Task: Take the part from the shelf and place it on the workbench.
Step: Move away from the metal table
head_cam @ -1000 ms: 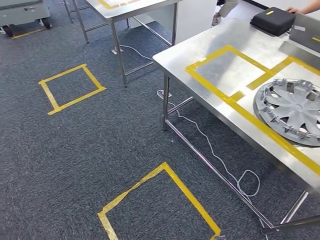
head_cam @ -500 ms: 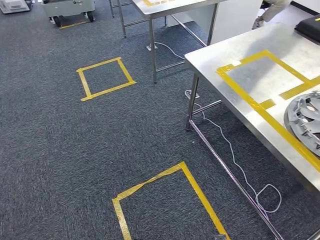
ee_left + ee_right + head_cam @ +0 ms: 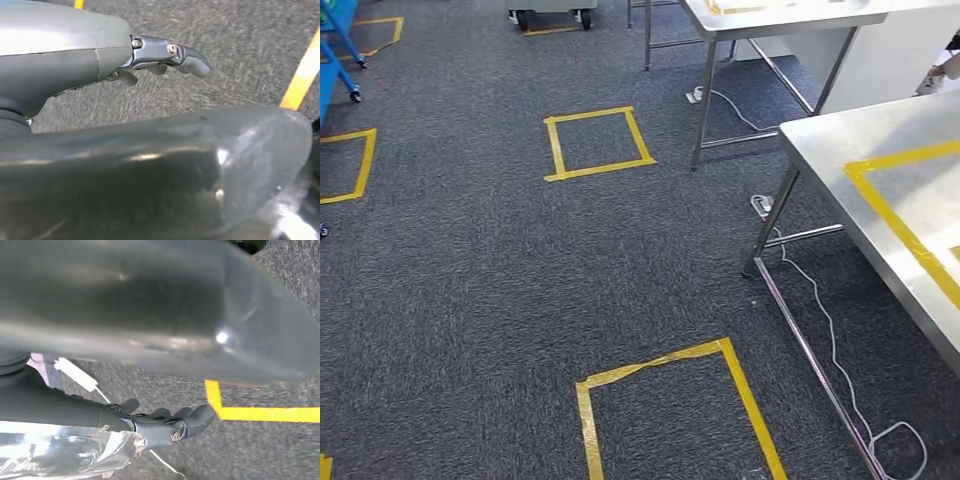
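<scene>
Head view advising: turning on toward the shelf with both hands hanging empty, fingers loosely apart, passing the steel taped workbench (image 3: 841, 150) at three o'clock.

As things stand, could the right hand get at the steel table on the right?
Probably not yet. The right hand hangs low over the carpet, holding nothing, and the steel table stands off to the side.
</scene>
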Controlling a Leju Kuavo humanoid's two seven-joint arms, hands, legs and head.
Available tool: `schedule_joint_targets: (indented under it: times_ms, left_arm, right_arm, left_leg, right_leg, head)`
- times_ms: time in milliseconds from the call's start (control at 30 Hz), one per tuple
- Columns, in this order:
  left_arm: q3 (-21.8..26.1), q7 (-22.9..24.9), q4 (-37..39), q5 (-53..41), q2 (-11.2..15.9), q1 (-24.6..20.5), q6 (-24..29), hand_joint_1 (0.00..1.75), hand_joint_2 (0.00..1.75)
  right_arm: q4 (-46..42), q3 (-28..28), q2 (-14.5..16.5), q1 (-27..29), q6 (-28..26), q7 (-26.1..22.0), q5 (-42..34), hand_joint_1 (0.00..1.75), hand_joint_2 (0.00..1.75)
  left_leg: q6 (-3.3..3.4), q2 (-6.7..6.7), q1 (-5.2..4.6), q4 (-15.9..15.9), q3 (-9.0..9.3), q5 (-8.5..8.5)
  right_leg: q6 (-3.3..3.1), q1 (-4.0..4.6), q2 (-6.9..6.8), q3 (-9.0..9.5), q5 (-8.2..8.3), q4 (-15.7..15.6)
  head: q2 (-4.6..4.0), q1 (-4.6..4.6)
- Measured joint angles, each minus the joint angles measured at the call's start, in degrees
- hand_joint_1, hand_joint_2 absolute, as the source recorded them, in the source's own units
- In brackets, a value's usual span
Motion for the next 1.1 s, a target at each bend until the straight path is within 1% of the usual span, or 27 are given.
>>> schedule_joint_targets:
  times_ms: [67,133,200,233,300,333,367,400,433,467,500,533,567,600,633,667,700,733,800,833,867,900,933,967,1000,1033,1100]
  left_arm:
    - [0.16,-0.15,0.00,0.00,-0.09,0.01,0.19,0.00,0.00]
    - [0.21,-0.38,0.00,0.00,-0.19,0.03,0.36,0.00,0.00]
    - [0.26,-0.59,0.01,-0.01,-0.23,0.30,0.48,0.00,0.00]
    - [0.30,-0.63,0.02,-0.02,-0.24,0.46,0.50,0.00,0.00]
    - [0.37,-0.70,0.02,-0.02,-0.23,0.53,0.52,0.00,0.00]
    - [0.39,-0.79,0.02,-0.02,-0.23,0.45,0.55,0.00,0.00]
    - [0.40,-0.92,0.02,-0.02,-0.24,0.36,0.59,0.00,0.00]
    - [0.40,-1.09,0.02,-0.02,-0.27,0.31,0.67,0.00,0.00]
    - [0.42,-1.31,0.02,-0.02,-0.31,0.35,0.76,0.00,0.00]
    - [0.44,-1.54,0.02,-0.02,-0.33,0.45,0.87,0.00,0.00]
    - [0.47,-1.77,0.02,-0.02,-0.34,0.57,0.98,0.00,0.00]
    - [0.51,-1.97,0.02,-0.02,-0.34,0.64,1.06,0.00,0.00]
    - [0.54,-2.11,0.02,-0.02,-0.46,0.59,1.11,0.00,0.00]
    - [0.56,-2.18,0.02,-0.02,-0.55,0.46,1.14,0.00,0.00]
    - [0.57,-2.22,0.02,-0.02,-0.66,0.35,1.15,0.00,0.00]
    - [0.58,-2.26,0.02,-0.02,-0.73,0.32,1.15,0.00,0.00]
    - [0.60,-2.30,0.02,-0.02,-0.69,0.42,1.13,0.00,0.00]
    - [0.62,-2.40,0.02,-0.05,-0.69,0.58,1.11,0.00,0.00]
    - [0.66,-2.83,0.02,-0.22,-0.67,0.76,1.27,0.00,0.00]
    - [0.67,-3.06,0.02,-0.30,-0.67,0.73,1.43,0.00,0.00]
    - [0.67,-3.22,0.02,-0.34,-0.68,0.65,1.60,0.00,0.00]
    - [0.67,-3.31,0.02,-0.32,-0.70,0.59,1.72,0.00,0.00]
    - [0.68,-3.31,0.02,-0.28,-0.70,0.59,1.80,0.00,0.00]
    - [0.69,-3.28,0.02,-0.25,-0.70,0.64,1.84,0.00,0.00]
    - [0.70,-3.25,0.02,-0.22,-0.69,0.68,1.82,0.00,0.00]
    - [0.71,-3.22,0.02,-0.25,-0.71,0.70,1.75,0.00,0.00]
    - [0.73,-3.19,0.02,-0.37,-0.84,0.69,1.58,0.00,0.00]
  right_arm:
    - [0.01,0.04,-0.03,-0.02,-0.04,0.11,0.45,0.00,0.00]
    - [0.02,0.08,-0.05,-0.07,-0.09,0.13,0.68,0.00,0.00]
    - [0.02,0.09,-0.05,-0.17,-0.13,0.11,0.80,0.00,0.00]
    - [0.02,0.09,-0.06,-0.21,-0.15,0.11,0.85,0.00,0.00]
    - [0.03,0.09,-0.07,-0.22,-0.17,0.06,0.95,0.00,0.00]
    - [0.03,0.09,-0.08,-0.15,-0.18,0.02,1.00,0.00,0.00]
    - [0.04,0.08,-0.09,-0.06,-0.18,-0.03,1.04,0.00,0.00]
    - [0.04,0.08,-0.10,0.00,-0.18,-0.09,1.08,0.00,0.00]
    - [0.04,0.07,-0.11,0.00,-0.19,-0.16,1.16,0.00,0.00]
    - [0.04,0.08,-0.13,-0.06,-0.22,-0.24,1.25,0.00,0.00]
    - [0.04,0.08,-0.13,-0.13,-0.26,-0.33,1.36,0.00,0.00]
    - [0.04,0.08,-0.13,-0.19,-0.31,-0.42,1.46,0.00,0.00]
    - [0.03,0.09,-0.20,-0.20,-0.38,-0.51,1.52,0.00,0.00]
    - [0.03,0.09,-0.27,-0.18,-0.43,-0.58,1.57,0.00,0.00]
    - [0.03,0.09,-0.35,-0.16,-0.49,-0.63,1.62,0.00,0.00]
    - [0.04,0.09,-0.42,-0.18,-0.54,-0.66,1.68,0.00,0.00]
    - [0.04,0.10,-0.43,-0.24,-0.57,-0.68,1.80,0.00,0.00]
    - [0.04,0.15,-0.44,-0.33,-0.60,-0.69,1.98,0.00,0.00]
    - [0.05,0.33,-0.45,-0.38,-0.60,-0.52,2.45,0.00,0.00]
    - [0.09,0.43,-0.45,-0.31,-0.58,-0.29,2.63,0.00,0.00]
    - [0.14,0.49,-0.45,-0.19,-0.57,0.01,2.75,0.00,0.00]
    - [0.19,0.51,-0.44,-0.05,-0.55,0.33,2.82,0.00,0.00]
    - [0.24,0.53,-0.44,0.07,-0.49,0.56,2.88,0.00,0.00]
    - [0.26,0.57,-0.43,0.15,-0.39,0.71,2.95,0.00,0.00]
    - [0.26,0.64,-0.43,0.17,-0.29,0.78,3.04,0.00,0.00]
    - [0.26,0.74,-0.43,0.17,-0.18,0.78,3.15,0.00,0.00]
    - [0.27,0.89,-0.45,0.25,-0.10,0.65,3.35,0.00,0.00]
  left_leg:
    - [-0.30,-1.63,0.00,0.13,-0.12,0.18]
    - [-0.86,-2.97,0.10,0.27,-0.62,0.47]
    - [-1.64,-4.17,0.34,0.15,-1.17,0.91]
    - [-1.93,-3.97,0.39,0.24,-1.43,0.84]
    - [-2.40,-1.40,0.22,2.97,-2.93,-1.22]
    - [-2.57,0.44,0.15,6.09,-4.41,-3.17]
    - [-2.82,1.72,0.14,9.86,-6.18,-5.15]
    - [-3.05,2.33,0.22,13.21,-7.73,-6.50]
    - [-3.26,2.65,0.35,15.21,-8.57,-6.92]
    - [-3.46,2.89,0.51,15.05,-8.30,-6.22]
    - [-3.67,3.36,0.69,12.82,-6.91,-4.68]
    - [-3.94,4.51,0.84,9.28,-4.73,-2.83]
    - [-4.25,6.30,0.86,5.55,-2.54,-1.52]
    - [-4.01,7.60,0.86,2.82,-0.99,-0.78]
    - [-3.60,8.46,0.82,1.34,-0.19,-0.64]
    - [-2.99,8.41,0.70,0.90,-0.10,-0.87]
    - [-2.19,7.52,0.67,0.98,-0.23,-0.88]
    - [-1.76,6.89,0.63,0.96,-0.28,-0.86]
    - [-0.96,5.53,0.59,0.90,-0.35,-0.69]
    - [-0.63,4.82,0.56,0.87,-0.40,-0.61]
    - [-0.38,4.00,0.47,0.87,-0.46,-0.57]
    - [-0.18,3.10,0.34,0.88,-0.50,-0.54]
    - [-0.07,2.17,0.19,0.88,-0.50,-0.54]
    - [-0.01,1.23,0.05,0.88,-0.46,-0.54]
    - [0.02,0.29,-0.05,0.88,-0.40,-0.54]
    - [0.03,-0.61,-0.09,0.88,-0.34,-0.54]
    - [-0.07,-2.28,-0.01,0.91,-0.39,-0.49]
  right_leg:
    - [-0.46,-0.17,2.61,3.44,3.92,-7.92]
    - [-0.57,-0.23,4.55,5.22,5.17,-12.17]
    - [-0.75,-0.04,3.83,5.38,5.24,-12.71]
    - [-1.01,-0.03,3.20,5.50,5.51,-13.00]
    - [-1.56,-0.15,1.64,5.68,6.10,-13.76]
    - [-1.73,-0.16,0.70,5.74,6.23,-13.94]
    - [-1.84,-0.12,-0.25,5.70,6.27,-14.02]
    - [-1.86,-0.09,-1.22,5.63,6.26,-14.02]
    - [-1.85,-0.09,-2.15,5.58,6.24,-14.02]
    - [-1.80,-0.13,-2.99,5.54,6.20,-14.01]
    - [-1.67,-0.21,-3.74,5.56,6.14,-13.99]
    - [-1.42,-0.21,-4.42,5.64,6.02,-13.90]
    - [-1.05,-0.08,-5.04,5.63,5.78,-13.68]
    - [-0.67,0.11,-5.62,5.57,5.51,-13.41]
    - [-0.34,0.36,-6.20,5.56,5.24,-13.19]
    - [-0.12,0.50,-6.80,5.68,5.04,-13.05]
    - [0.01,0.45,-7.37,5.94,4.92,-13.04]
    - [0.22,0.26,-7.06,6.14,4.64,-12.91]
    - [0.60,-0.14,-4.30,5.23,2.67,-10.29]
    - [0.73,-0.23,-2.47,3.80,0.90,-7.17]
    - [0.68,-0.21,-1.33,1.88,-1.00,-3.09]
    - [0.54,-0.13,-0.85,-0.20,-2.47,0.97]
    - [0.30,-0.04,-0.65,-1.80,-2.98,3.69]
    - [-0.05,0.08,-0.52,-2.54,-2.34,4.38]
    - [-0.51,0.27,-0.27,-2.20,-0.54,2.65]
    - [-1.00,0.50,0.41,-0.93,1.95,-0.96]
    - [-1.91,0.78,3.31,2.10,5.71,-8.63]
  head:
    - [0.00,0.00]
    - [0.00,-0.01]
    - [0.00,-0.05]
    - [0.00,-0.08]
    - [0.00,-0.32]
    - [0.00,-0.43]
    - [0.00,-0.53]
    - [0.00,-0.55]
    - [0.00,-0.55]
    - [0.00,-0.54]
    - [0.00,-0.55]
    - [0.00,-0.56]
    - [0.00,-0.70]
    - [0.01,-0.79]
    - [0.01,-0.74]
    - [0.01,-0.67]
    - [0.01,-0.50]
    - [0.00,-0.36]
    - [0.01,-0.32]
    - [0.01,-0.22]
    - [0.01,-0.12]
    - [0.00,-0.01]
    - [0.00,0.05]
    - [0.00,0.07]
    - [0.00,0.05]
    - [0.00,0.05]
    - [0.00,0.04]
